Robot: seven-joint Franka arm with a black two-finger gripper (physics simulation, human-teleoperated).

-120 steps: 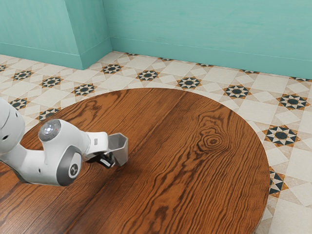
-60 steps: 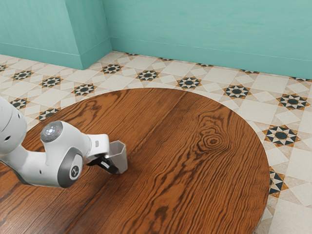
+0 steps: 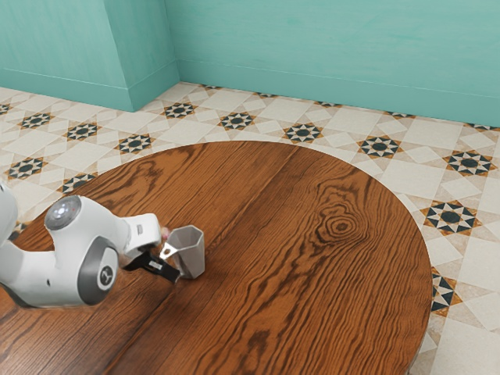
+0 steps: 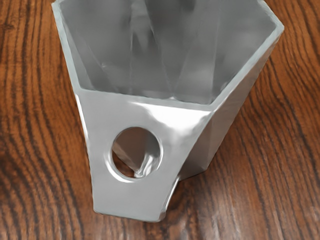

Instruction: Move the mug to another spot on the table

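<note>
Exterior view: shows the pale grey faceted glossy mug (image 3: pixel 190 251) upright on the round red-brown grained wooden bench (image 3: pixel 312 312), well apart from the dark ringed knot (image 3: pixel 341 227) in the wood, toward the exterior view's left of it. Places the black jaws of the white arm (image 3: pixel 78 262) farther again from that knot, just beyond the mug on its handle side. Cannot tell whether open or closed.

Reads as a mug resting on the bench. If this spot is the new one, leaves only backing away; otherwise calls for a fresh grasp and carry.

Wrist view: gives a hexagonal rim, flat tapering walls, a hollow inside with soft reflections, and a flat slab handle (image 4: pixel 132 165) pierced by one round hole. Smooth, hard, probably slippery. Underneath, varnished timber with dark wavy lines.
</note>
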